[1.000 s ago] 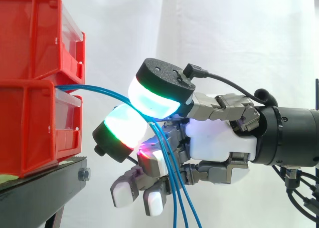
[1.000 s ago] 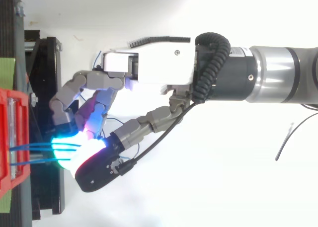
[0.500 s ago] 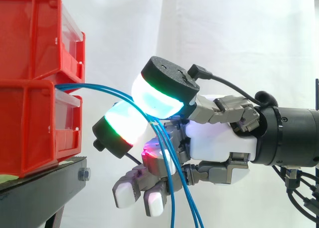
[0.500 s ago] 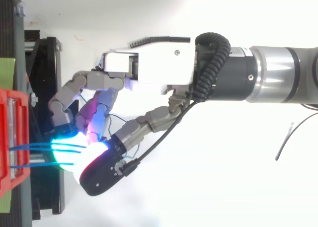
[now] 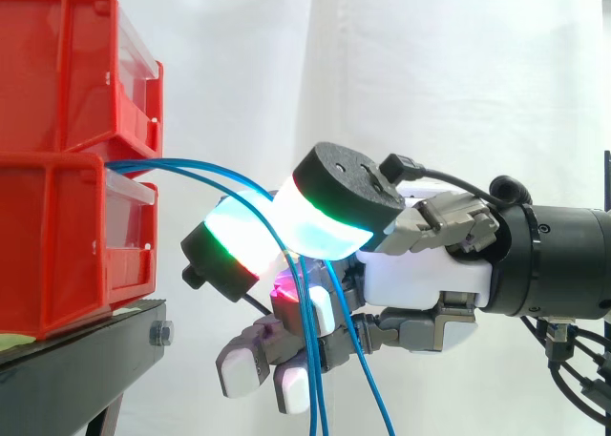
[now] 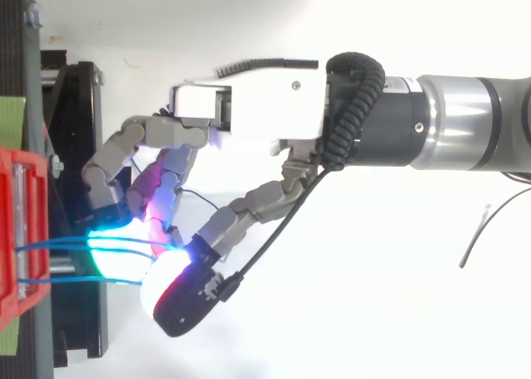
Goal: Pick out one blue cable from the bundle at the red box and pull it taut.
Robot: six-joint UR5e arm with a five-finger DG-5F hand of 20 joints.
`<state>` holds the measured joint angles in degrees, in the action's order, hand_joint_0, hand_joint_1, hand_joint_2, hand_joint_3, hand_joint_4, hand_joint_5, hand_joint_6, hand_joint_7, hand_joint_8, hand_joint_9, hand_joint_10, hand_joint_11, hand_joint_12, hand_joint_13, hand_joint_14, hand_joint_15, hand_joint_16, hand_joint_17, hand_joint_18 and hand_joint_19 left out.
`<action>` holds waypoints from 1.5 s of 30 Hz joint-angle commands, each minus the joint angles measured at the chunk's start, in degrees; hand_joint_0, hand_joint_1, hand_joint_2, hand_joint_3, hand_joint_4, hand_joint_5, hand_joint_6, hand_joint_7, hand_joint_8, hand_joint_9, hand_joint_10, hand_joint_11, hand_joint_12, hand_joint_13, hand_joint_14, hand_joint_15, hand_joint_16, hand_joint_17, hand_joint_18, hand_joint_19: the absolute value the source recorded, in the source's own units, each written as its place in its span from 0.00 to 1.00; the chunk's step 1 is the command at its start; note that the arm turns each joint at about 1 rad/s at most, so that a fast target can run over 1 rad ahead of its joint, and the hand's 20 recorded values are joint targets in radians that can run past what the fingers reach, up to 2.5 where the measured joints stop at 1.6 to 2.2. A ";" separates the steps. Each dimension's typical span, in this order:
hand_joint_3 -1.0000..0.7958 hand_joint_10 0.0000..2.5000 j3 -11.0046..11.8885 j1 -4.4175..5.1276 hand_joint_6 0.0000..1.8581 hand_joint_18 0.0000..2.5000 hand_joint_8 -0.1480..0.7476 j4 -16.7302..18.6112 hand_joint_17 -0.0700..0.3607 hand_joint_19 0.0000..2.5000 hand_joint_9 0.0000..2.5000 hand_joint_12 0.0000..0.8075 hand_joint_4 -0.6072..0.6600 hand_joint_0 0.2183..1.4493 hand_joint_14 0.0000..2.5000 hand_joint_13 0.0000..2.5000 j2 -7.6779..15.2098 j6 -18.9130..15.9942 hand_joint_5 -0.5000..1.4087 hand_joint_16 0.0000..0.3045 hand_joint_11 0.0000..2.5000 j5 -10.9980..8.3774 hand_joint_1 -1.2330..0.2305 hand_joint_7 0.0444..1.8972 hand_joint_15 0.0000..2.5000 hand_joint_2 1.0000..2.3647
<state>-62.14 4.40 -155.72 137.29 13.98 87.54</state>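
You had the hand [image 5: 430,274] level with the gap between the two stacked red bins [image 5: 57,236], its palm well to their right and its fingers reaching toward them. The blue cables [image 5: 143,165] came out of that gap, bowed over to the right in a loose arc, not a straight line, and dropped down through the hand, running out past the bottom of the side view. Your fingers were curled around them: the thumb [image 5: 334,207], glowing cyan with a green rim, sat folded over from above, close against a big fingertip [image 5: 234,245] glowing green and red, and the cables ran down between the two. From above, one cable reached the thumb's pad and the others ran over the lit fingertip to it too. Whether a single cable was parted from the rest, you could not tell. The lower fingers curled down and left near the black stand [image 5: 86,350] — not touching it.
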 commanded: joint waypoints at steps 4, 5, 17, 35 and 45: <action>0.28 0.01 0.00 0.00 0.53 0.35 0.39 0.06 0.35 0.23 0.46 0.33 0.38 0.37 0.01 0.35 -0.01 0.00 0.19 0.12 0.32 0.00 0.17 0.45 0.18 0.00; 0.28 0.01 0.09 0.00 0.53 0.35 0.39 0.06 0.35 0.24 0.46 0.33 0.39 0.35 0.01 0.35 -0.01 0.00 0.19 0.12 0.32 0.00 0.17 0.44 0.18 0.00; 0.28 0.01 0.26 0.00 0.49 0.35 0.40 -0.03 0.39 0.25 0.46 0.37 0.47 0.24 0.01 0.34 -0.01 0.00 0.20 0.14 0.31 0.00 0.43 0.42 0.18 0.00; 0.35 0.01 0.44 0.00 0.46 0.33 0.41 0.06 0.38 0.27 0.45 0.36 0.47 0.30 0.01 0.34 -0.01 0.09 0.20 0.13 0.31 0.00 0.45 0.50 0.19 0.01; 0.41 0.01 0.53 0.00 0.49 0.33 0.42 0.06 0.38 0.27 0.44 0.37 0.48 0.30 0.01 0.33 -0.01 0.18 0.19 0.14 0.31 0.00 0.37 0.47 0.19 0.01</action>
<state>-61.66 4.40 -155.69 137.29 14.11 87.54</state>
